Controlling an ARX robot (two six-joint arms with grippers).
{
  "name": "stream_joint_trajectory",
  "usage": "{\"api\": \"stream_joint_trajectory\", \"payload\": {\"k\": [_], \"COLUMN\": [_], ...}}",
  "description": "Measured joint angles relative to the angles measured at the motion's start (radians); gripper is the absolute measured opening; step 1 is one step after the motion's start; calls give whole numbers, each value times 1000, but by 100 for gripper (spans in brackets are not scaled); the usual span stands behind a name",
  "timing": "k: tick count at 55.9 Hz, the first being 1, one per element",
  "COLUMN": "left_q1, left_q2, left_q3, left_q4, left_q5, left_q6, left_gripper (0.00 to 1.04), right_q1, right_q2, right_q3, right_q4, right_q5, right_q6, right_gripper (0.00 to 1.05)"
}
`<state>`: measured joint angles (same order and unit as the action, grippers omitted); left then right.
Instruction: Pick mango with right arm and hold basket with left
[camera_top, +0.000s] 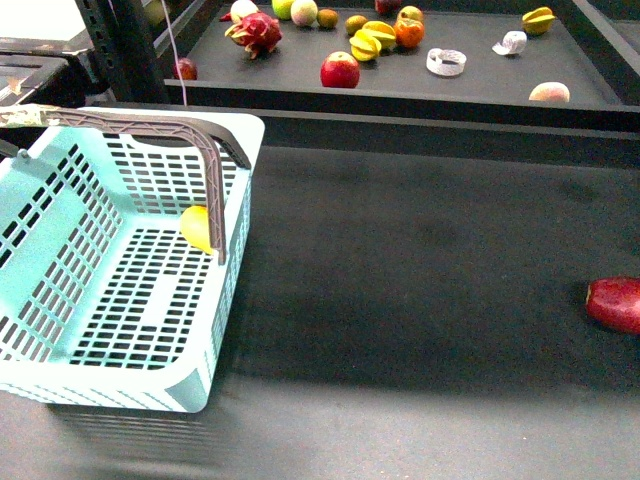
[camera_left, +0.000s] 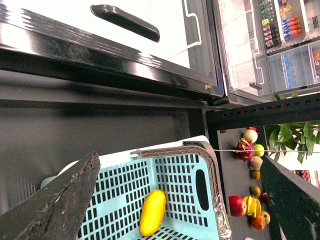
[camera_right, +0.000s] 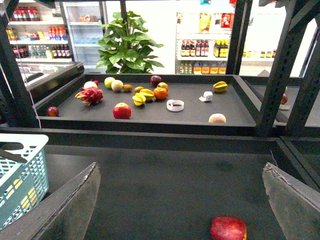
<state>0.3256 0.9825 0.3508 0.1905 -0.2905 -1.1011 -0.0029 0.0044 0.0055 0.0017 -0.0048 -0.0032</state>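
The yellow mango (camera_top: 197, 228) lies inside the pale turquoise basket (camera_top: 60, 300) at the left of the dark table, partly behind a grey-brown handle (camera_top: 205, 150). In the left wrist view the mango (camera_left: 152, 212) lies on the basket's slotted floor (camera_left: 120, 200). My left gripper (camera_left: 185, 200) is open above the basket and empty; both fingers (camera_left: 55, 205) show. My right gripper (camera_right: 182, 200) is open and empty over the table, with the basket's corner (camera_right: 22, 175) off to one side. Neither arm shows in the front view.
A dark red fruit (camera_top: 615, 303) lies at the table's right edge and shows between the right fingers (camera_right: 228, 228). A raised shelf (camera_top: 480, 85) behind the table holds an apple (camera_top: 340, 70), a dragon fruit (camera_top: 255, 32), star fruits and several other fruits.
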Motion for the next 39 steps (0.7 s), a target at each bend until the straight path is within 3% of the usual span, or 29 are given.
{"api": "stream_joint_trajectory", "payload": {"k": [12, 14, 15, 19, 22, 28, 39], "left_q1": [1, 33, 40, 46, 11, -47, -141], "left_q2": [0, 19, 22, 20, -23, -132, -249], "left_q3": [-2, -42, -57, -176, -217, -250, -328], "left_q4": [3, 132, 179, 479, 580, 559, 518], "left_q5": [8, 169, 192, 500, 597, 554, 464], "left_q6": [10, 123, 140, 472, 683, 965, 1071], "left_gripper": [96, 91, 89, 74, 64, 42, 1], "right_q1": [0, 0, 0, 0, 0, 0, 0], "right_q2": [0, 0, 0, 0, 0, 0, 0], "right_q3": [0, 0, 0, 0, 0, 0, 0], "right_q4": [0, 0, 0, 0, 0, 0, 0], "right_q5": [0, 0, 0, 0, -1, 0, 0], "right_q6": [0, 0, 0, 0, 0, 0, 0], "right_gripper": [97, 97, 97, 97, 97, 97, 97]}}
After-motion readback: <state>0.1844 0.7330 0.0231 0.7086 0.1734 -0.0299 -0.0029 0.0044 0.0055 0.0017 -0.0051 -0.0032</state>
